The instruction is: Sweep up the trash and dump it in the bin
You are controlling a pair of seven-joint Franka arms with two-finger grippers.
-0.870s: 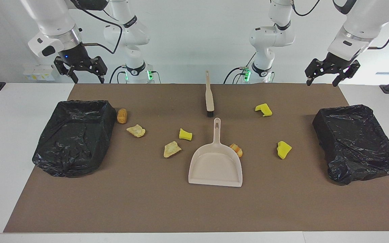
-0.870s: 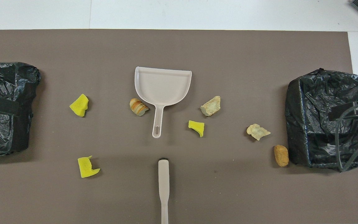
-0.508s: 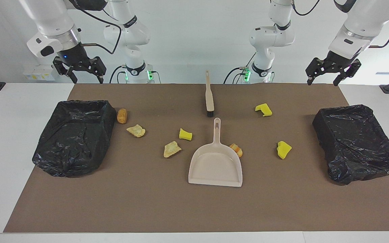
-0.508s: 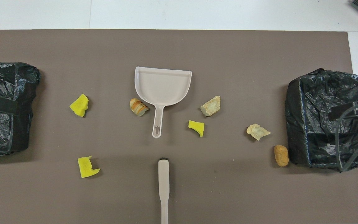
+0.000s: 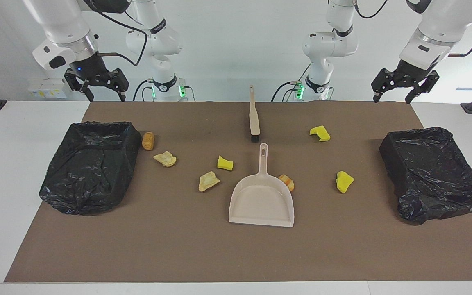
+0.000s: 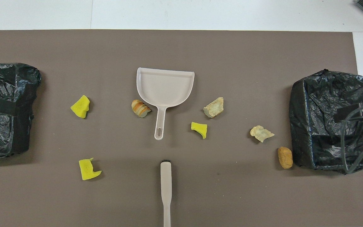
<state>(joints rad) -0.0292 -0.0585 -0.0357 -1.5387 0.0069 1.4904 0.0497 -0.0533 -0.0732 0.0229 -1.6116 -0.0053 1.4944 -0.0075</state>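
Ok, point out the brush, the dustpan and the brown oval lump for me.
brush (image 5: 254, 119), facing view, on its beige handle above the black bristles.
dustpan (image 5: 261, 205), facing view, on the bare floor of its pan.
brown oval lump (image 5: 148, 140), facing view, on its middle, beside the black-lined bin.

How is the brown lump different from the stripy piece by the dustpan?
The brown lump is one plain colour, while the stripy piece has orange and pale bands. The lump lies right beside the bin at the right arm's end; the stripy piece lies mid-table against the dustpan, where its handle starts. The lump is a smooth oval; the stripy piece looks ridged. Both are small and lie loose on the mat.
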